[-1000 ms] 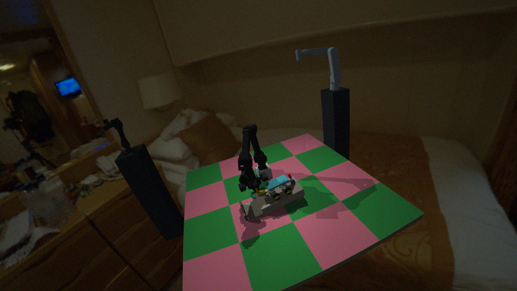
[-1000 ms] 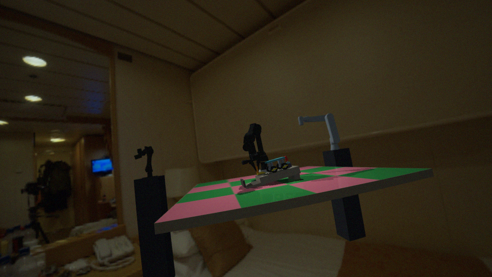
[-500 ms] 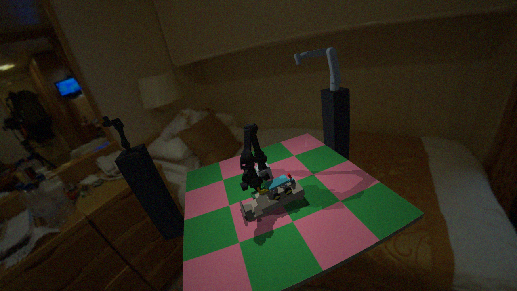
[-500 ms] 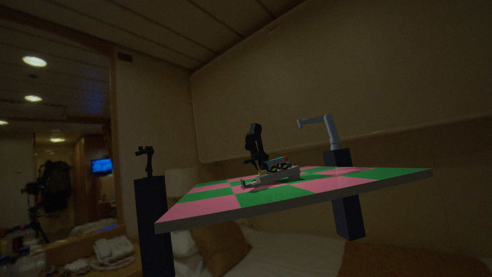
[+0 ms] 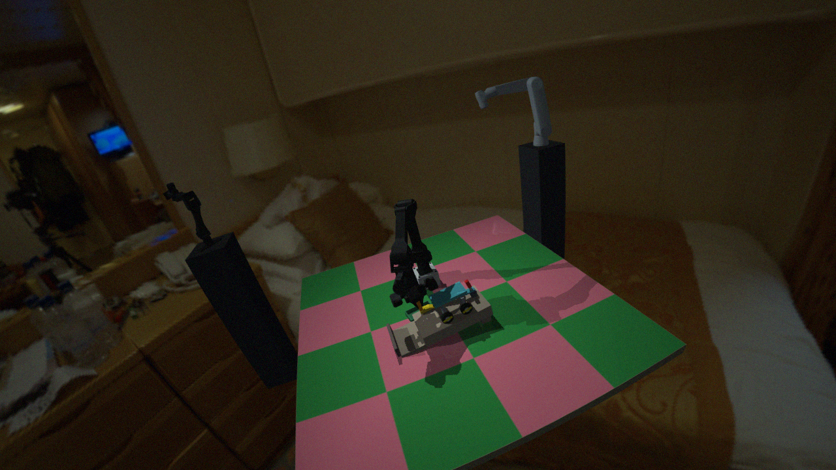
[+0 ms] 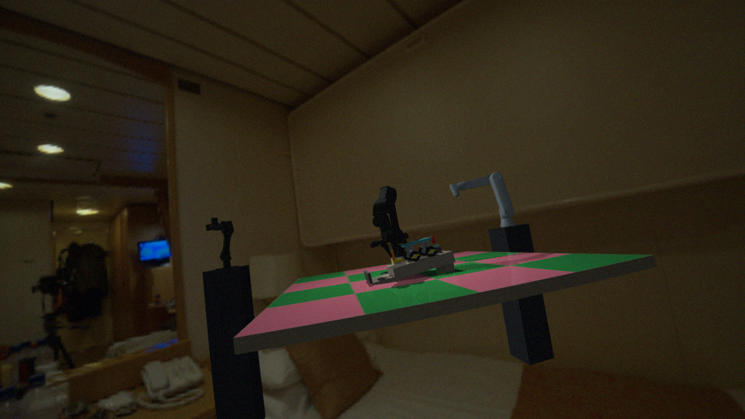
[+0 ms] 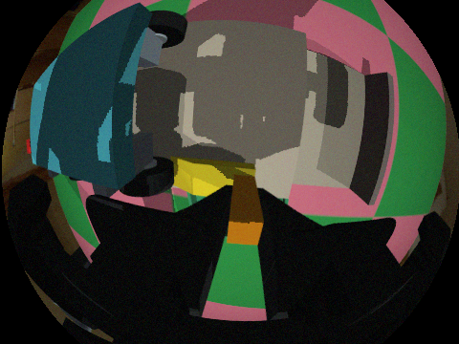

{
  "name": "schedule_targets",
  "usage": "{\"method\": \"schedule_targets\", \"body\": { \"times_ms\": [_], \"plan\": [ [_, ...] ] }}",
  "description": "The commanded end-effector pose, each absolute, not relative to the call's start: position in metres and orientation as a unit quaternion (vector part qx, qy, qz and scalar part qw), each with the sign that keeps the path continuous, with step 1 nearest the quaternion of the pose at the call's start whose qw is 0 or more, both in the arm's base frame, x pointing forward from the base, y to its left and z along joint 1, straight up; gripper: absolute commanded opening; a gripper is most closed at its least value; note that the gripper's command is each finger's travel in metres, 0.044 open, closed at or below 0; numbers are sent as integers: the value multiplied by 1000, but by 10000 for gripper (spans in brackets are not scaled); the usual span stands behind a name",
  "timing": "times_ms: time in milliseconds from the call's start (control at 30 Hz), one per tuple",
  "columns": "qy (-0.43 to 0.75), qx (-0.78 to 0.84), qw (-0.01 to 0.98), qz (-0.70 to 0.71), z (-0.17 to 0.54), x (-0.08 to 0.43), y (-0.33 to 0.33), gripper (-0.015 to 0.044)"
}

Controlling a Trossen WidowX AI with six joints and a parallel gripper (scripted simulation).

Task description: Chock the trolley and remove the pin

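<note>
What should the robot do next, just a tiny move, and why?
I'd probably ease the yellow chock slightly uphill. The gripper holds its orange handle, and it's right by the wheel, but I can't tell if they're touching firmly.

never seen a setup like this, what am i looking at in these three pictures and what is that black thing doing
The black jointed robot arm works over a pink and green checkered table top. One picture looks down from above, one from the side near table height, and one from the arm's wrist, past its own fingers.

On the table stands a grey ramp, carrying a small blue-topped trolley with black wheels. A red-headed pin shows at its uphill end.

The black gripper is shut on the upright orange handle of a yellow chock, downhill of the trolley.
</note>
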State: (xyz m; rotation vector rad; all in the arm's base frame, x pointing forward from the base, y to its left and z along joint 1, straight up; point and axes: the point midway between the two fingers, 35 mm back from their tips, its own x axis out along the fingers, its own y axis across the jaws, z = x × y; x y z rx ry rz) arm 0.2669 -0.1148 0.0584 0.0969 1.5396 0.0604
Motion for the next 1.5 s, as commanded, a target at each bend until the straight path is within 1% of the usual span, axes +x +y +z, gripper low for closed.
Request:
{"method": "schedule_targets", "body": {
  "times_ms": [0, 33, 267, 300, 433, 1067, 1200, 1267, 1333, 1467],
  "plan": [
    [696, 44, 717, 28, 58, 267, -115, 0],
    [696, 44, 717, 28, 58, 267, -115, 0],
    [696, 44, 717, 28, 58, 267, -115, 184],
    [696, 44, 717, 28, 58, 267, -115, 190],
    [695, 44, 717, 28, 62, 267, -115, 190],
    [695, 46, 717, 30, 118, 265, -122, 190],
    [695, 47, 717, 27, 109, 266, -122, 295],
    [683, 54, 728, 19, 111, 273, -124, 243],
    [650, 73, 756, 1, 117, 292, -129, 190],
    [641, 133, 755, -38, 123, 302, -114, 190]
  ]
}}
